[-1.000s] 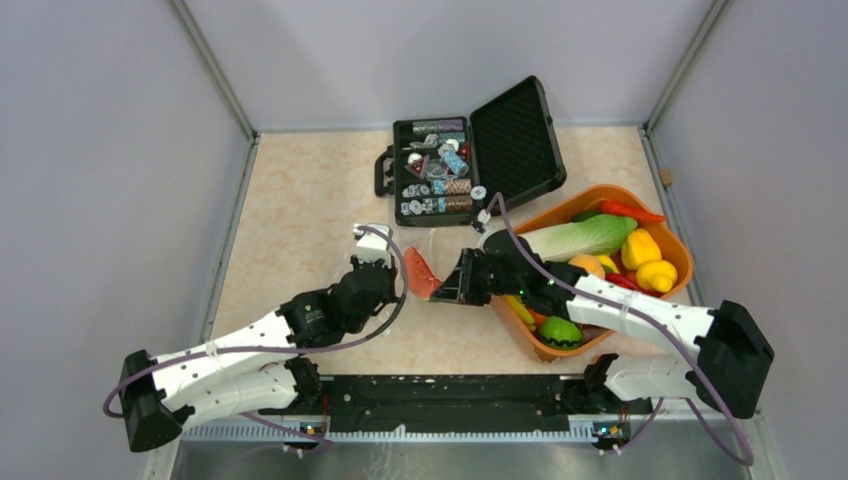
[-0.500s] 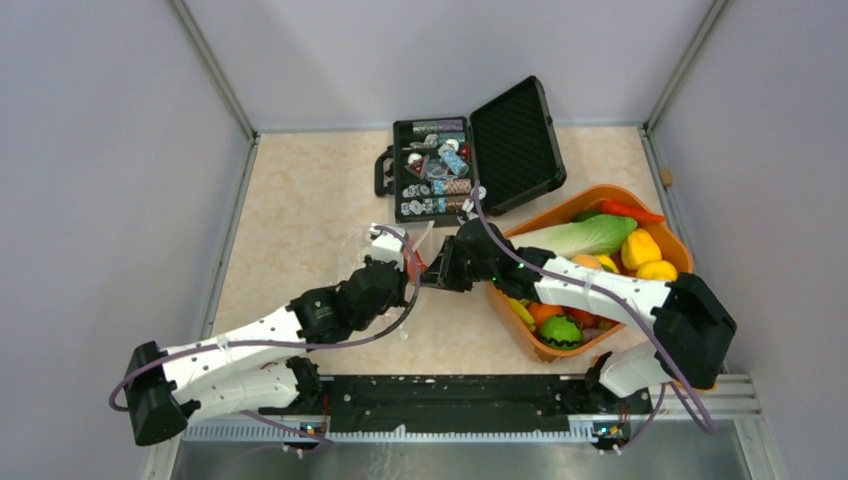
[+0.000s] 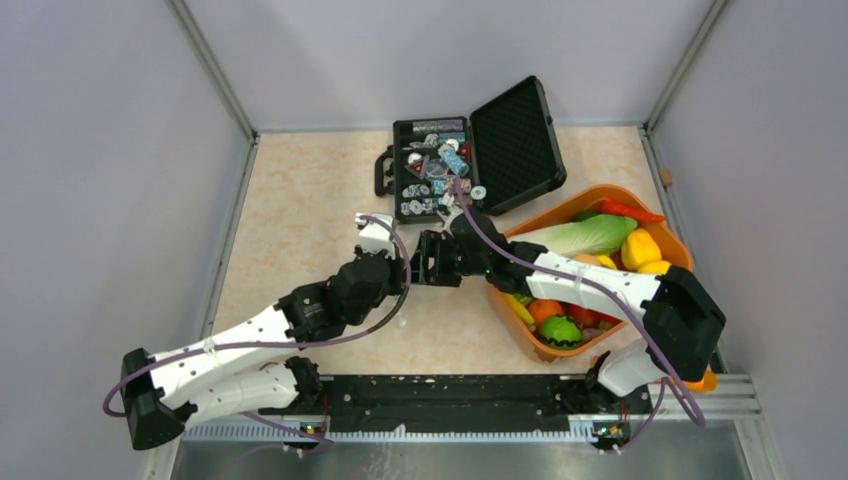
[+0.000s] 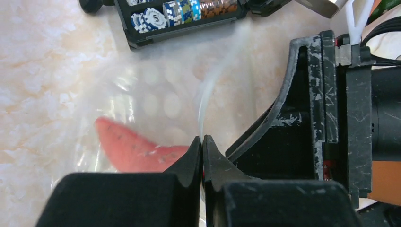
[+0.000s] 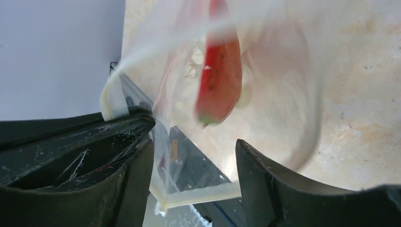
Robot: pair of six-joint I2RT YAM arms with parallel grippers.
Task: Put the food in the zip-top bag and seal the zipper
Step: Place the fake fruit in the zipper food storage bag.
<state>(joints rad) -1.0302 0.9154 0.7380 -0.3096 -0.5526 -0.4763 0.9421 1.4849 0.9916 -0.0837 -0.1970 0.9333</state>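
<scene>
**While left claw [image 4: 202, 144] pins bag [image 4: 156, 90]: loading step**

Centre frame, left claw clamped on zipper [image 4: 204, 101]; watermelon slice [image 4: 132, 150] lies inside bag. At the mouth, right claw [image 5: 194, 137] spread, empty. Next, likely: fetch more food [image 3: 640, 250] from tub [image 3: 600, 188], right of frame.

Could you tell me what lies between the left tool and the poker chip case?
The zip-top bag and its zipper, shown in the left wrist view.
</scene>
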